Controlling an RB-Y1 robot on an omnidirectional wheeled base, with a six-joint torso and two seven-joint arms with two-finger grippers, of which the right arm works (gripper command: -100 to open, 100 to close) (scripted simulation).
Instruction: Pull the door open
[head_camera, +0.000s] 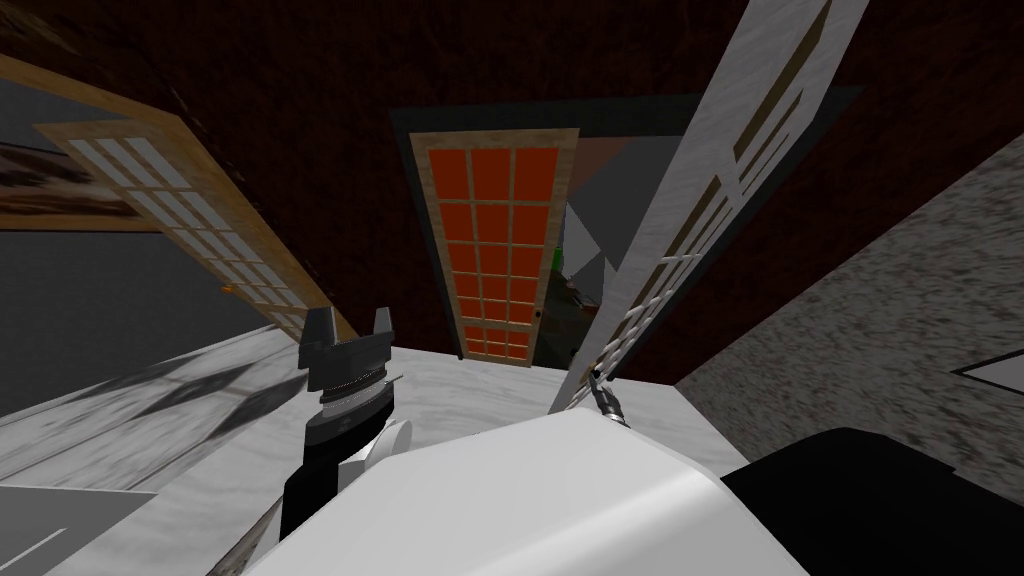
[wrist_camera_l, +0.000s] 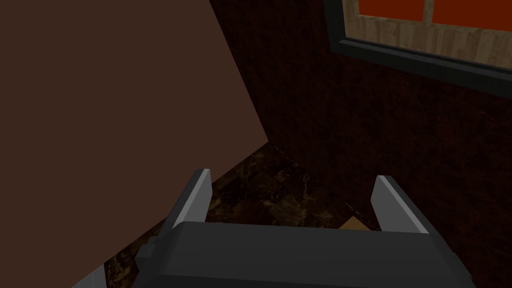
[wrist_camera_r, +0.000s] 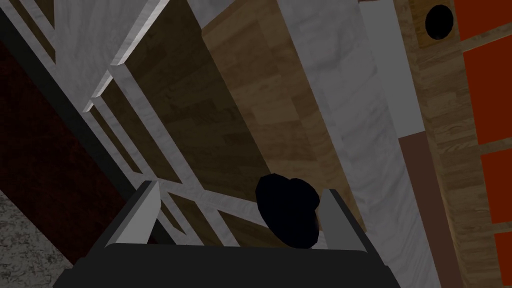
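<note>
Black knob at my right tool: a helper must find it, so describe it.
Find the pale grey marbled lattice door ajar right of the orange-paned wooden door. Its round black knob sits between the fingers of the right tool; the orange door's black knob lies farther off.

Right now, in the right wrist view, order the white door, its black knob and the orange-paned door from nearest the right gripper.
1. Black knob, between the right gripper's fingers.
2. White door, bearing that knob.
3. Orange-paned door, beyond it.
</note>
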